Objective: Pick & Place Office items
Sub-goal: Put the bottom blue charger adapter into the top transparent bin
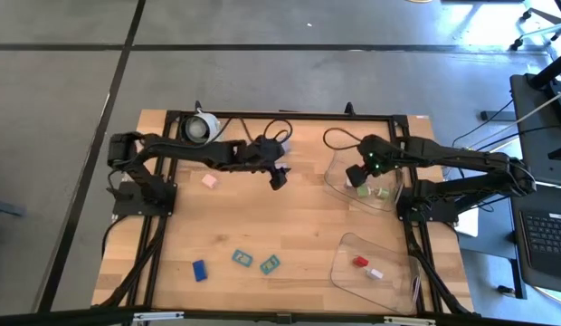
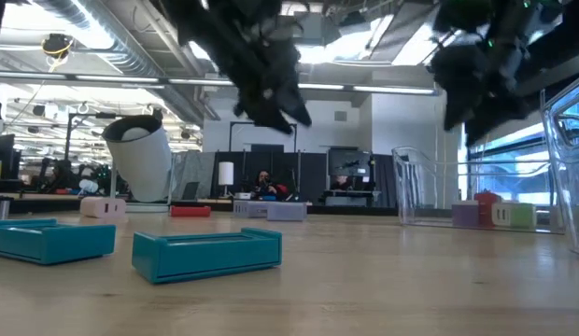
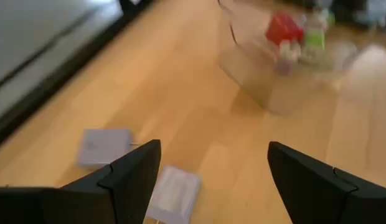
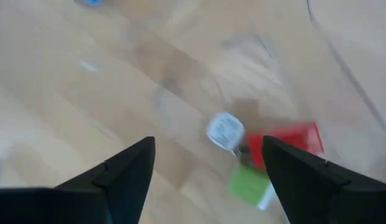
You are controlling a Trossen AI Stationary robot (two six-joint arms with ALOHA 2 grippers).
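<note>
Wooden planking framed in black rail is serving as the work surface (image 1: pixel 290 235), with an open office hall showing behind it in the low view. Two clear plastic trays are acting as drop-off bins on the right side: the far tray (image 1: pixel 339 181) is already holding a red block (image 4: pixel 291 142), a green block (image 4: pixel 249 184) and a lavender one (image 2: pixel 466 215), and the near tray (image 1: pixel 348 272) is carrying a small red piece (image 1: pixel 360 262) and a white piece (image 1: pixel 375 273).

Unsorted items are lying loose: a pink block (image 1: pixel 209 181) at the far left, a blue block (image 1: pixel 200 270) and two teal clips (image 1: pixel 242 258) near the front.

The left gripper (image 1: pixel 279 177) is hanging over mid-table, fingers (image 3: pixel 127 177) spread wide and holding nothing, probably lining up on a pale piece (image 3: pixel 174 193) below it. The right gripper (image 1: pixel 356 177) is hovering over the far tray, fingers (image 4: pixel 115 174) likewise wide apart and empty, suggesting a release point. A white lamp (image 1: pixel 204 127) is standing at the back edge.
</note>
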